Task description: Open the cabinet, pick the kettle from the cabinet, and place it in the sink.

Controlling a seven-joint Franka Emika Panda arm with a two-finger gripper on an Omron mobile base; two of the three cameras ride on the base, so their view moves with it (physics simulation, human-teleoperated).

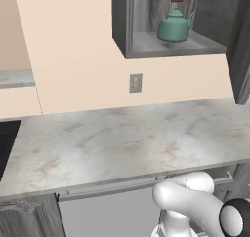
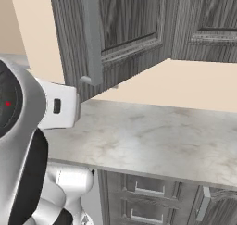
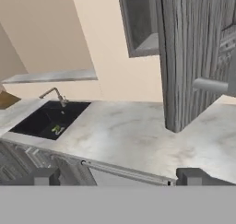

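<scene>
The cabinet [image 1: 146, 42] hangs on the wall with its door [image 2: 125, 29] swung open. On its grey shelf stands the teal kettle [image 1: 174, 26], upright, spout to the right. In the hand view the door's edge [image 3: 184, 57] hides the kettle. The black sink [image 3: 48, 119] with its slim faucet [image 3: 57, 96] lies in the marble counter, far left in the hand view. My gripper [image 3: 120, 177] is open and holds nothing. It hangs well above the level of the counter's edge, far from the kettle and the sink.
The door's grey bar handle [image 2: 92, 39] juts out over the counter [image 1: 127, 143]. A wall outlet [image 1: 135, 83] sits below the cabinet. A small green-yellow item [image 3: 57, 128] lies in the sink. Grey floor cabinets [image 2: 148, 196] stand under the counter.
</scene>
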